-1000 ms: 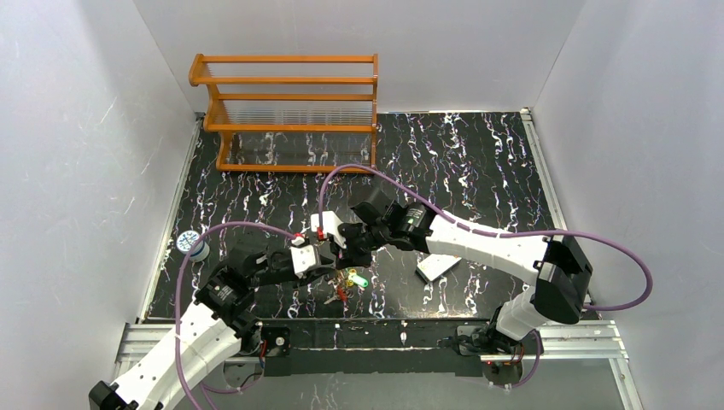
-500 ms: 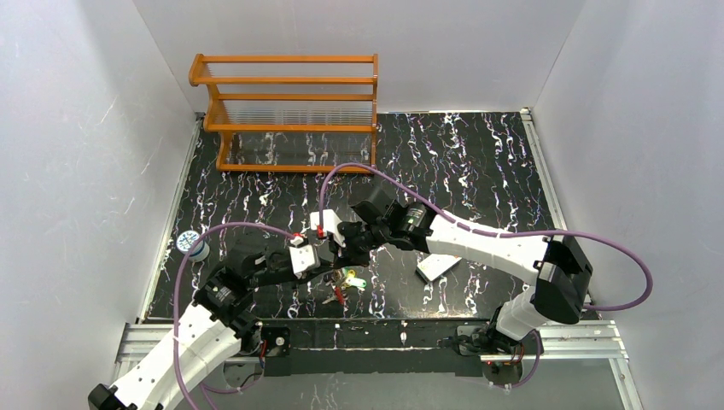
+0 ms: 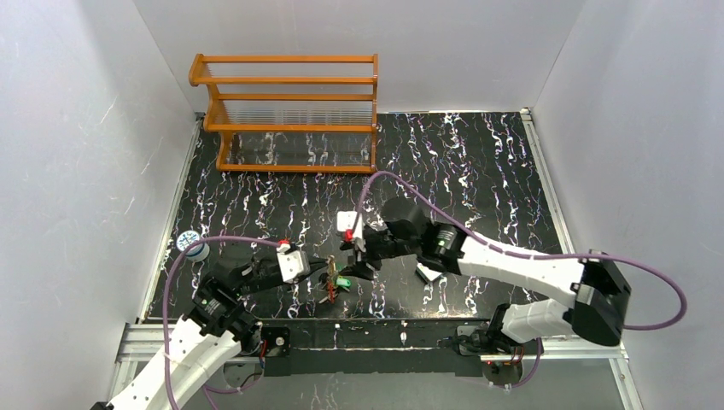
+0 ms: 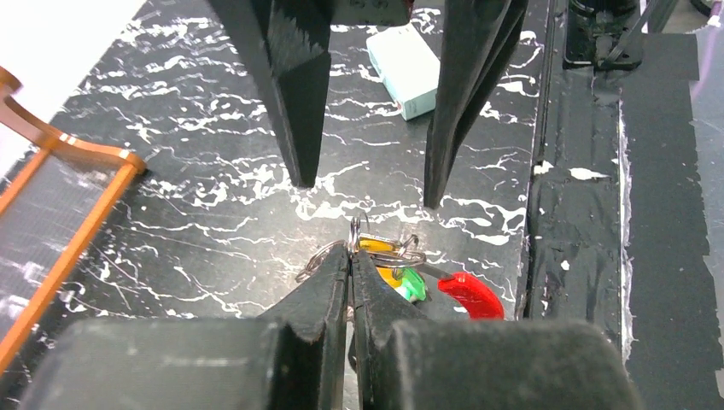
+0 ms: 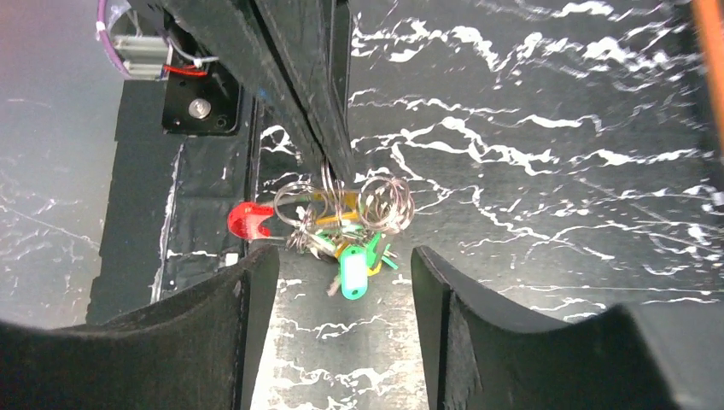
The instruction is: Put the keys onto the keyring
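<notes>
The left gripper (image 4: 351,259) has its jaws pressed fully together, and between the tips they pinch one thin silver wire loop of the keyring (image 5: 382,205). The whole bunch is at these tips, at the near middle of the table (image 3: 478,162), just left of the right gripper (image 4: 365,193). That gripper points at the bunch from the right. Its jaws stand clearly apart, one on each side of the bunch, and hold nothing; I see no contact with the wire.

The keys (image 5: 352,275) sit in the same cluster as the wire loops. In the left wrist view a yellow head (image 4: 376,246) lies inside a silver loop, a green head (image 4: 413,286) is just beside it, and a red tab (image 4: 470,295) sticks out to the right. The metal blades are too small to follow, so I cannot tell if each key is really threaded on the wire or only tangled with it. I also cannot tell if the bunch hangs free or touches the table.

My judgement is that the task is in a late part: keys and ring are together in one bunch and one arm holds it. What is left is to confirm that all the keys are fully on the loop, and perhaps to put the bunch down. The white card (image 4: 408,68) lies well apart, to the right.
</notes>
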Robot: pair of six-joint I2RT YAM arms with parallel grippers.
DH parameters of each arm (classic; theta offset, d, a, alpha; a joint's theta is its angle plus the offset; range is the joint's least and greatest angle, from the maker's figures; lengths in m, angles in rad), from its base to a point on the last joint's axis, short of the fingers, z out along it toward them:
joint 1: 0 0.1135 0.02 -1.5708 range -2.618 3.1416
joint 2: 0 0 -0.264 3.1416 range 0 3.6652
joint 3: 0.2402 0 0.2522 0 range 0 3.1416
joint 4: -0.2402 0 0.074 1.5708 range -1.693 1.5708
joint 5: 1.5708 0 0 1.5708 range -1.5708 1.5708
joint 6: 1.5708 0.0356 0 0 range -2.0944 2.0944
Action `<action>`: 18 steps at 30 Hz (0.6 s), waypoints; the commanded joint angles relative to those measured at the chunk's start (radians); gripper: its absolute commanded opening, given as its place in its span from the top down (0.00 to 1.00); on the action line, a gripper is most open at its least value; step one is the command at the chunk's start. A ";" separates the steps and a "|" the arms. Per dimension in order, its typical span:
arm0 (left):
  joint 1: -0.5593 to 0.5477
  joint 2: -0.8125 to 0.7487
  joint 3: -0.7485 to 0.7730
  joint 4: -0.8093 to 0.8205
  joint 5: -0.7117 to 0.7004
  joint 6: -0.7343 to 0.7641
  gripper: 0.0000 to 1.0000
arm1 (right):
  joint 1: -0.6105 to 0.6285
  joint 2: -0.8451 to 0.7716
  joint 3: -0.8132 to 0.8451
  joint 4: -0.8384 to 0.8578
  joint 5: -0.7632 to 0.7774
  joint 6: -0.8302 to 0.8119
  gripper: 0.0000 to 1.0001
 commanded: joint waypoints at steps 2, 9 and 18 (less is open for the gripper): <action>-0.003 -0.081 0.004 0.074 -0.003 -0.013 1.00 | 0.004 -0.152 -0.138 0.347 0.019 0.057 0.33; -0.003 -0.186 -0.025 0.124 0.000 -0.032 1.00 | 0.004 -0.166 -0.172 0.437 -0.044 0.116 0.42; -0.003 -0.197 -0.029 0.137 0.008 -0.037 1.00 | 0.004 -0.126 -0.135 0.454 -0.102 0.169 0.61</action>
